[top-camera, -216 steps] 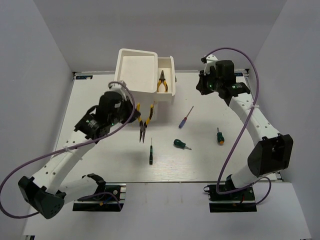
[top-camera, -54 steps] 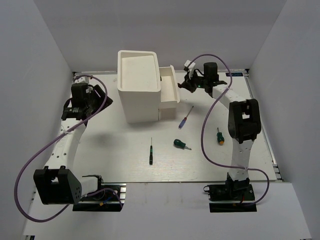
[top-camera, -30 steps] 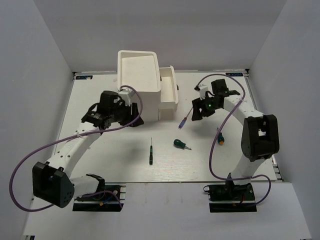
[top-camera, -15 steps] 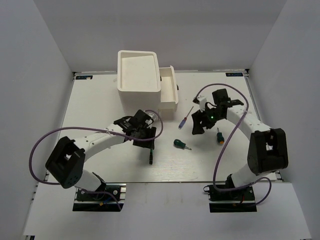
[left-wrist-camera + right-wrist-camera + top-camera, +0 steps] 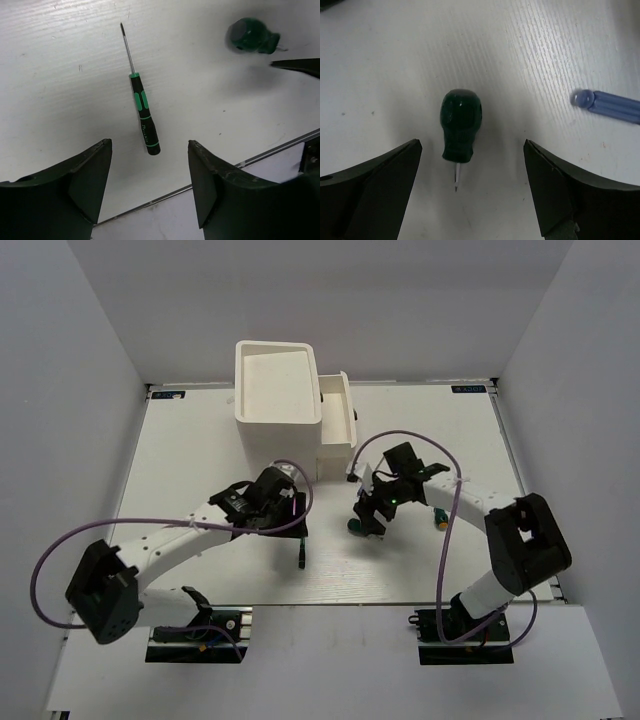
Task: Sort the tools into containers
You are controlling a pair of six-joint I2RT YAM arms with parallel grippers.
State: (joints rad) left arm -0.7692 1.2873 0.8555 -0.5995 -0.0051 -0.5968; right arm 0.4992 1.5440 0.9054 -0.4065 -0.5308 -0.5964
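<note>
A thin black screwdriver [image 5: 142,107] with green bands lies flat on the table, and my left gripper [image 5: 150,144] hangs open just above its handle end. In the top view the left gripper [image 5: 295,523] covers only the shaft end of that screwdriver [image 5: 301,558]. A stubby green-handled screwdriver [image 5: 460,125] lies between the wide-open jaws of my right gripper [image 5: 472,145], untouched. From above, the right gripper [image 5: 367,514] sits over it [image 5: 353,528]. A blue screwdriver handle [image 5: 610,106] lies to the side. A second stubby screwdriver [image 5: 440,517] lies further right. The white cabinet [image 5: 277,390] stands at the back.
One drawer [image 5: 338,428] is pulled out on the cabinet's right side, just behind the right arm. The two grippers are close together near the table's middle. The table's front edge [image 5: 165,195] runs close below the left gripper.
The right gripper moved left and toward the front, onto the stubby green screwdriver. The left gripper stayed by the black screwdriver while its arm shifted. Both jaws opened wider.
</note>
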